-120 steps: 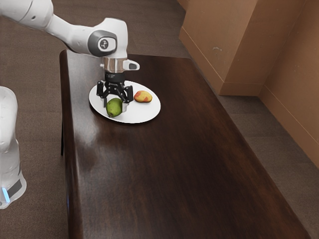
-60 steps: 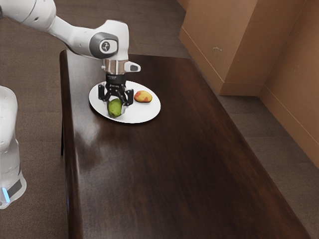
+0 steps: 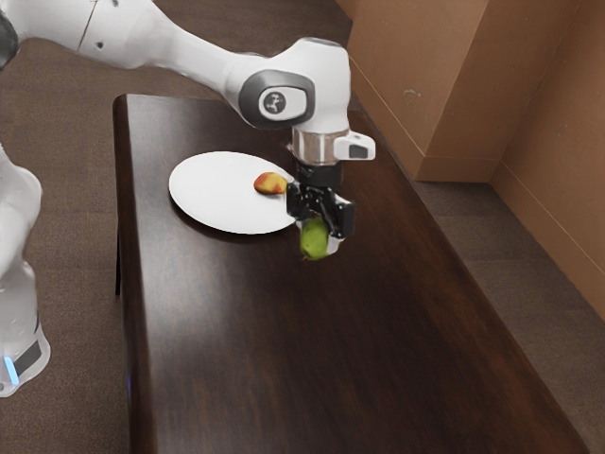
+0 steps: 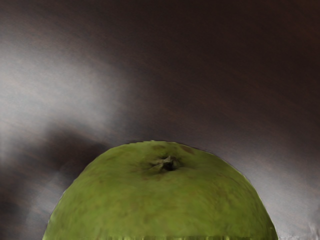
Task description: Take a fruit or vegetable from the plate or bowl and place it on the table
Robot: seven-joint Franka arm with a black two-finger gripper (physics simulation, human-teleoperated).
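Placing comes next: your gripper (image 3: 318,234) clamps the green fruit (image 3: 314,243); lower it inside the table's (image 3: 312,359) edges, then release.

Room to pass: wide bare stretch of dark wooden table (image 3: 321,359) from below my gripper (image 3: 318,233) toward the exterior view's bottom. In the way: white plate (image 3: 213,199) on the exterior view's left, red-and-yellow fruit (image 3: 268,183) standing up from it near the rim on my side. Green fruit (image 3: 314,240) between my fingers takes up room below them. Brown wall (image 3: 435,85) past the table's right edge in that view.
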